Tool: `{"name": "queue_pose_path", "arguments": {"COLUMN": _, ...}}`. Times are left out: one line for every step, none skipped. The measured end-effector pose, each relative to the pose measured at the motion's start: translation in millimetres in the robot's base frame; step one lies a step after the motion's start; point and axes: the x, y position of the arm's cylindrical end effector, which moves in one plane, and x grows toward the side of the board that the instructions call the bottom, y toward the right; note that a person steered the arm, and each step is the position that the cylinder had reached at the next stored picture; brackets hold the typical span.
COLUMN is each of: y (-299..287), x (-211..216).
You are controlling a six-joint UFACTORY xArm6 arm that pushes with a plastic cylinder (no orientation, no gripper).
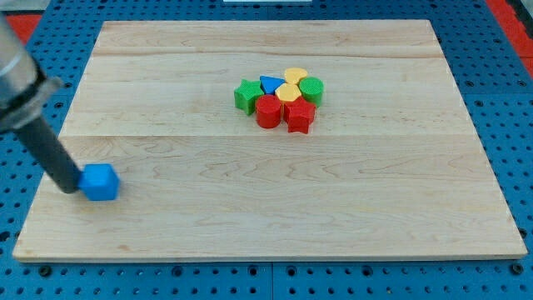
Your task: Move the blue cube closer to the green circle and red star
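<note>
Single rod end-effector, no jaws or fingers to spread or press together; nothing is pinched. My tip [73, 188] sits low at the view's left, touching or just beside the left face of the small blue plastic cube [101, 182]. The cube lies directly to the tip's right, near the left edge of the pale wooden board [275, 217].

Target cluster lies well apart from the tip, up and to the right: green round block [311, 88] at the cluster's far right, red star-shaped block [300, 116] just below it. Packed in with them are a red cylinder [268, 110], a green star-like block [246, 95], a blue triangular block [271, 83] and two yellow blocks [291, 83]; shapes of the yellow ones are not certain.

Judgement: tip, cube and cluster are roughly in line, with the tip on the correct far side for a push rightward and upward. Open board lies between cube and cluster. The board's left and bottom edges are near the tip.
</note>
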Motion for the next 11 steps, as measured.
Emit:
{"name": "queue_pose_path", "arguments": {"y": 31, "x": 2}}
{"name": "queue_pose_path", "arguments": {"y": 50, "x": 2}}
{"name": "queue_pose_path", "arguments": {"y": 68, "x": 2}}
{"name": "queue_pose_path", "arguments": {"y": 98, "x": 2}}
{"name": "queue_pose_path", "arguments": {"y": 137, "x": 2}}
{"name": "queue_pose_path", "arguments": {"y": 173, "x": 2}}
{"name": "queue_pose_path", "arguments": {"y": 211, "x": 2}}
{"name": "queue_pose_path", "arguments": {"y": 246, "x": 2}}
{"name": "queue_pose_path", "arguments": {"y": 274, "x": 2}}
{"name": "queue_pose_path", "arguments": {"y": 294, "x": 4}}
{"name": "queue_pose_path", "arguments": {"y": 294, "x": 31}}
